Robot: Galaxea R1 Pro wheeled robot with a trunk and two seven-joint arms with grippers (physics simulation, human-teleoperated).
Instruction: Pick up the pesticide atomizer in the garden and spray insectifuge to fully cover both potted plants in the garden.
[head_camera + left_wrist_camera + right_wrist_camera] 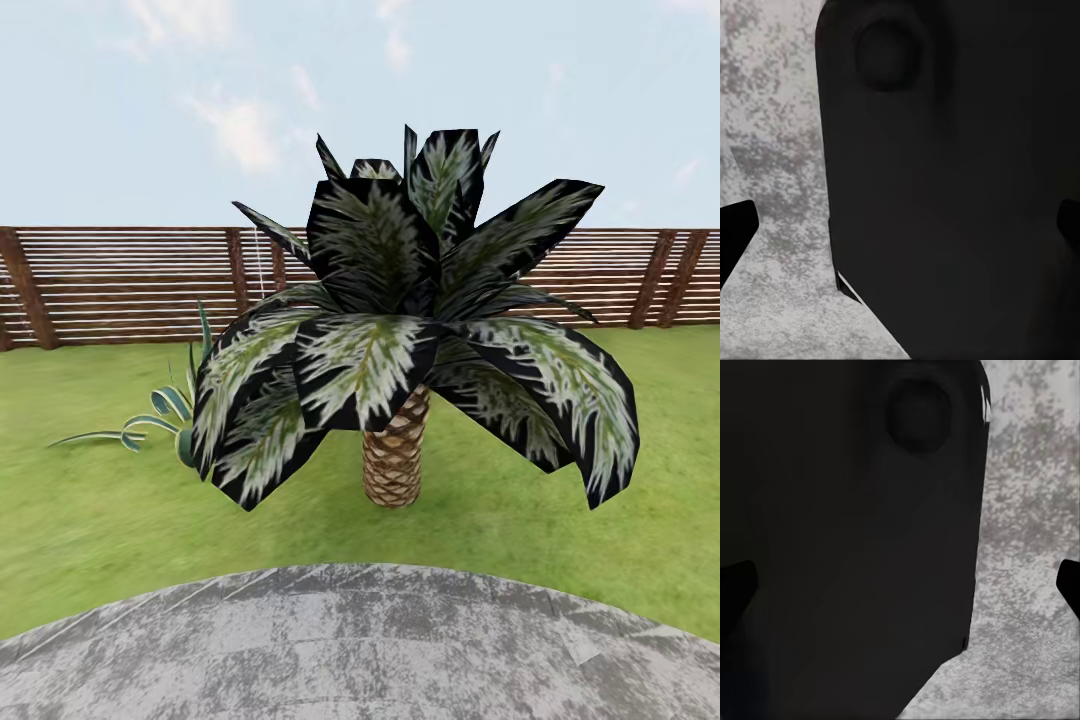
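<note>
My left claw [900, 225] and right claw [900, 585] are hanging over the mottled grey patio [360, 650], each beside a dark body panel [960, 180]. Only black fingertips [735, 240] are showing at the wrist views' edges, well apart, so both claws are standing open and holding nothing. Past the patio's curved rim the lawn [90, 520] is spreading out. On it a palm [400, 340] is standing dead ahead. One potted plant [165, 415] is peeking out just behind the palm's left fronds. Farthest off, the fence [120, 285] is running across.
</note>
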